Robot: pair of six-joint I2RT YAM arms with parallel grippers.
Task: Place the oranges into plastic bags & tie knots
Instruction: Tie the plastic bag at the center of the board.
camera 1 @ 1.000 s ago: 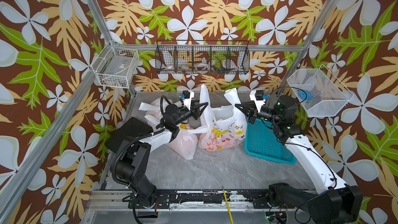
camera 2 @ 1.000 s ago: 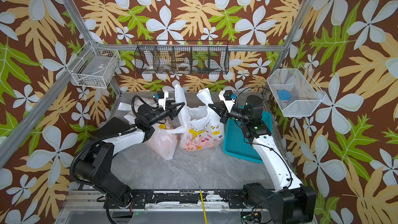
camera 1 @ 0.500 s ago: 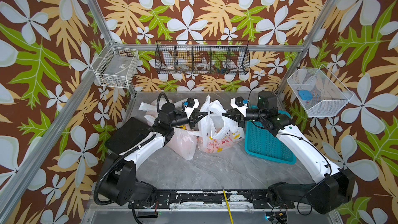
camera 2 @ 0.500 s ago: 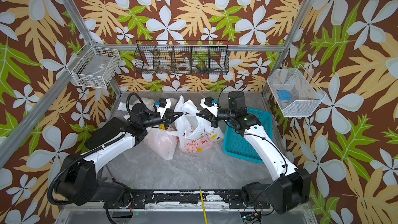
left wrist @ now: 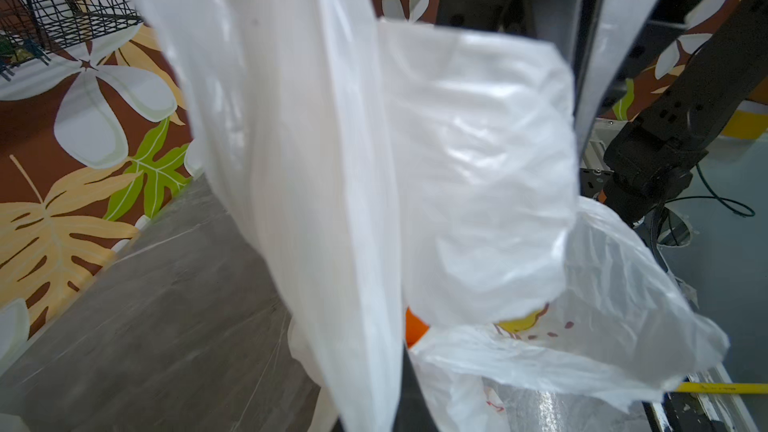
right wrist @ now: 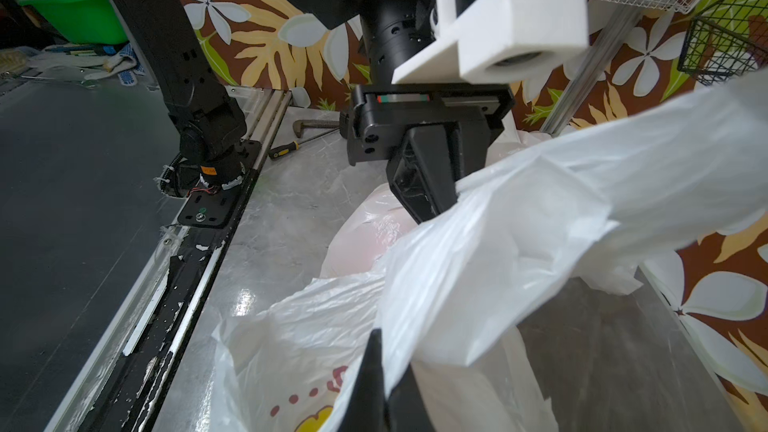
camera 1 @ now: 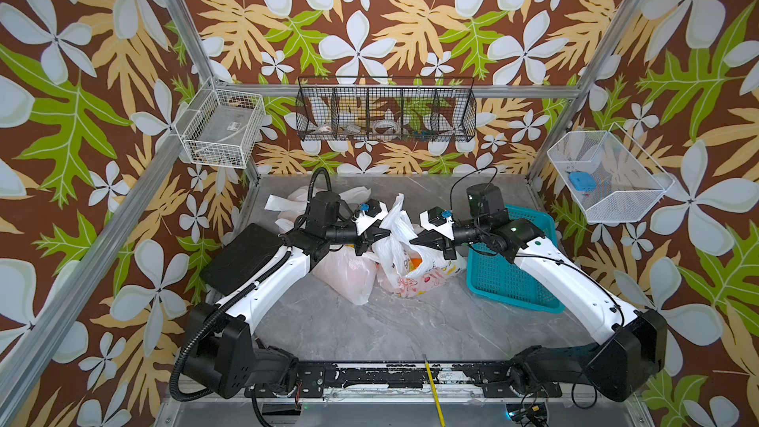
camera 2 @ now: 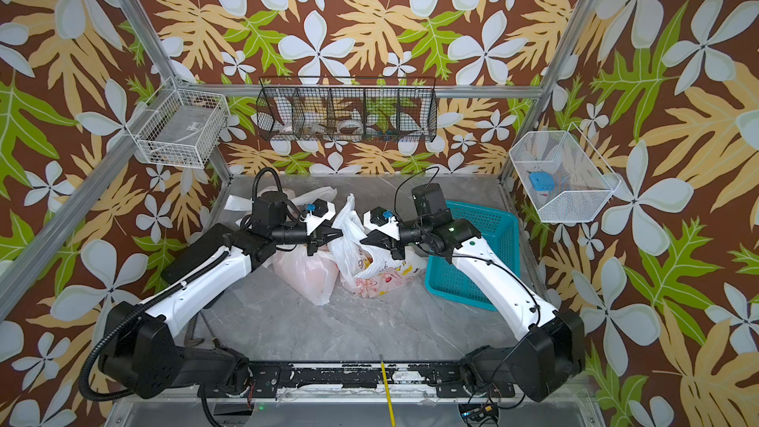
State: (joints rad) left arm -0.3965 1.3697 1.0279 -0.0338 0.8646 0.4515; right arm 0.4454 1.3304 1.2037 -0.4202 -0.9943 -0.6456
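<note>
At the centre of both top views the printed plastic bag (camera 1: 410, 281) rests on the table (camera 1: 390, 330), an orange (camera 1: 415, 261) visible inside — left gripper (camera 1: 386, 234) and right gripper (camera 1: 414, 241) each clamped on its upper plastic.

**Inspector:** Arms?
**Assistant:** Both have dropped and the right has swung inward; the left gripper (camera 1: 385, 235) and right gripper (camera 1: 412, 241) now nearly meet above the printed bag (camera 1: 410, 283).
**Inspector:** Bag?
**Assistant:** Its handles (camera 1: 396, 215), earlier held high and apart, are drawn together; the body has slumped and its mouth narrowed.

Oranges (camera 1: 415, 261) mostly under plastic bag (camera 1: 410, 283) folds.
</note>
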